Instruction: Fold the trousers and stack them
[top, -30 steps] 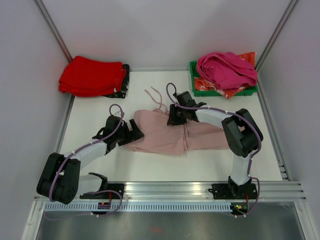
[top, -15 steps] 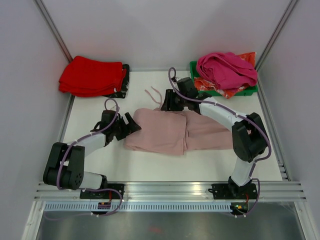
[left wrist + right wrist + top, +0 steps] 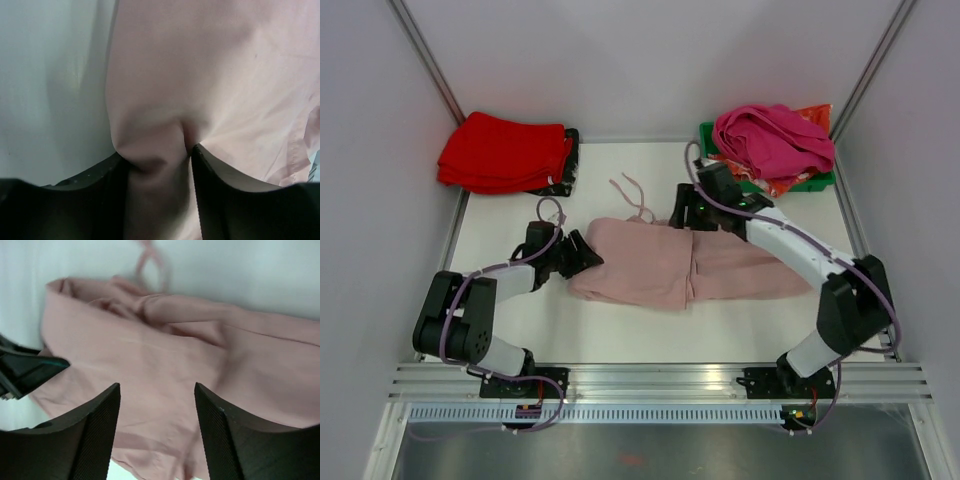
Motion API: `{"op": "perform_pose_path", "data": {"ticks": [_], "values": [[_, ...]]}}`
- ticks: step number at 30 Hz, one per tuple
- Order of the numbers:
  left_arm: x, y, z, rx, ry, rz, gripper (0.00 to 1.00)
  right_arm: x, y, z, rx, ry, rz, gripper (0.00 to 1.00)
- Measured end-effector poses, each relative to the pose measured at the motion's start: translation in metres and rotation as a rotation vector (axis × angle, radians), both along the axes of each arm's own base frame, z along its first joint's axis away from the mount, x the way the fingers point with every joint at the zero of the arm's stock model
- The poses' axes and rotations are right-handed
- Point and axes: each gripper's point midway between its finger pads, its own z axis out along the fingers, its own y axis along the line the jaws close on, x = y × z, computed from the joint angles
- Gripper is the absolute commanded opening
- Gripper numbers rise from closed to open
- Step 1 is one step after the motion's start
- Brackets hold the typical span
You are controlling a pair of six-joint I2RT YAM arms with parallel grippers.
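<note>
Trousers (image 3: 655,268) edge in left gripper (image 3: 157,161), right gripper (image 3: 157,390) agape above

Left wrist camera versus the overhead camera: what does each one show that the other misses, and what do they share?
Only the left wrist view shows thin fabric of the pale dusty-pink trousers bunched between the fingers of the left gripper. Only the overhead view shows the folded red garments, the green bin holding a magenta garment, the pink drawstring cords and the right gripper. Both show the trousers on the white table.
</note>
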Motion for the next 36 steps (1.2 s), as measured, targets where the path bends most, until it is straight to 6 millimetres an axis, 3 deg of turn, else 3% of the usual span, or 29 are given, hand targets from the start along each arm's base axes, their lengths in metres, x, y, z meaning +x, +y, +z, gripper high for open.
{"op": "perform_pose_path", "data": {"ticks": [1,3,4,5,7,10,14,18,22,27,33,36], "values": [[-0.001,-0.001,-0.002,-0.005,0.005,-0.007,0.4,-0.001,-0.023,0.004,-0.01,-0.008,-0.051,0.69],[-0.001,-0.002,-0.004,-0.008,0.01,-0.014,0.25,-0.002,-0.067,0.013,-0.033,-0.026,-0.156,0.72],[-0.001,-0.002,-0.005,-0.008,0.011,-0.015,0.07,-0.002,-0.092,0.018,-0.051,-0.042,-0.218,0.72],[-0.002,-0.003,-0.004,-0.011,0.012,-0.015,0.02,-0.004,-0.113,0.021,-0.075,-0.055,-0.272,0.73],[-0.002,-0.001,-0.004,-0.001,0.01,-0.017,0.02,-0.011,-0.138,0.025,-0.114,-0.071,-0.335,0.76],[-0.003,0.008,0.006,0.043,0.008,0.014,0.02,-0.022,-0.155,0.018,-0.157,-0.054,-0.376,0.76],[0.013,0.036,0.047,0.141,-0.088,0.084,0.02,-0.035,-0.173,-0.008,-0.189,0.024,-0.409,0.75],[0.031,0.072,0.095,0.263,-0.195,0.17,0.02,-0.044,-0.17,-0.023,-0.167,0.068,-0.386,0.75],[0.035,0.096,0.119,0.372,-0.205,0.22,0.02,-0.045,-0.156,-0.03,-0.103,0.078,-0.343,0.7],[0.029,0.111,0.142,0.466,-0.177,0.226,0.02,-0.047,-0.137,-0.048,-0.044,0.107,-0.292,0.64],[0.043,0.11,0.205,0.579,-0.232,0.253,0.02,-0.054,-0.119,-0.086,-0.023,0.161,-0.252,0.57],[0.046,0.079,0.218,0.646,-0.264,0.192,0.02,-0.054,-0.116,-0.104,-0.016,0.181,-0.255,0.55]]}}
